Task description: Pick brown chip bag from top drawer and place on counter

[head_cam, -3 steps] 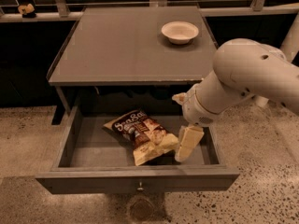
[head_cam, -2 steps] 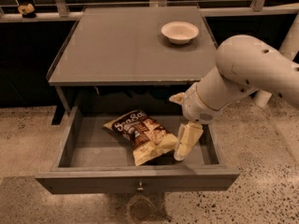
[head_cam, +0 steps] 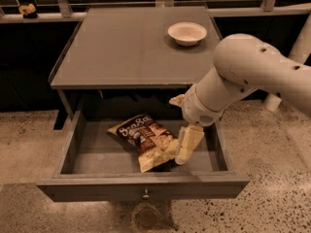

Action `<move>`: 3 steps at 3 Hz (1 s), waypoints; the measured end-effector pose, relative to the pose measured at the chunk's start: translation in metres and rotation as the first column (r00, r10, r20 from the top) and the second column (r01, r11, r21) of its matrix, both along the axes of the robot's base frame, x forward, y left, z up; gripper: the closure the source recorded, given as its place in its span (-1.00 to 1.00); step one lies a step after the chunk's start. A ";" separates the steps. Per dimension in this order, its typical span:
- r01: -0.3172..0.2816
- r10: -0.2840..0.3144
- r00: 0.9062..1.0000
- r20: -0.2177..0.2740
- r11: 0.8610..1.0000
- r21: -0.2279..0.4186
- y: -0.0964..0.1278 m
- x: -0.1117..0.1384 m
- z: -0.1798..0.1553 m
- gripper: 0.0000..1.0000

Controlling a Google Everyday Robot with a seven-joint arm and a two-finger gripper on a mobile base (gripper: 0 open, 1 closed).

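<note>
Crinkles run across the brown chip bag, which lies flat on the floor of the top drawer, slightly right of the drawer's middle. Its dark panel with white script lettering faces up, and one pale tan end points toward the drawer's front right. The drawer is pulled out wide, and its small round knob sits at the centre of the flat grey front.

My gripper reaches down inside the drawer, near its right wall, and is right against the bag's right edge. It is fully open and has no hold on the bag. My white arm comes in from above the drawer's right side.

Above and behind the drawer is the grey counter. A small white bowl stands on it, back and to the right of the drawer. Speckled terrazzo floor lies on both sides of the drawer and in front of it.
</note>
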State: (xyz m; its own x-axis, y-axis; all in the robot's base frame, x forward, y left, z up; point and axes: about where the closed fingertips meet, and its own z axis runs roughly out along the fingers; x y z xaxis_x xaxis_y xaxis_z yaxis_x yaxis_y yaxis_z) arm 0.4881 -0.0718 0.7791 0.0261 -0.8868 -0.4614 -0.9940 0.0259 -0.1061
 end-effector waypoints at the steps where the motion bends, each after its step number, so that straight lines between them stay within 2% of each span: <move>1: -0.025 0.025 1.000 -0.008 1.000 -0.006 0.016 0.007 -0.006 -1.00; 2: -0.033 0.033 0.999 -0.018 0.999 0.008 0.029 0.012 -0.018 -1.00; 3: 0.004 -0.003 1.000 -0.031 1.000 0.030 0.037 0.016 -0.037 -1.00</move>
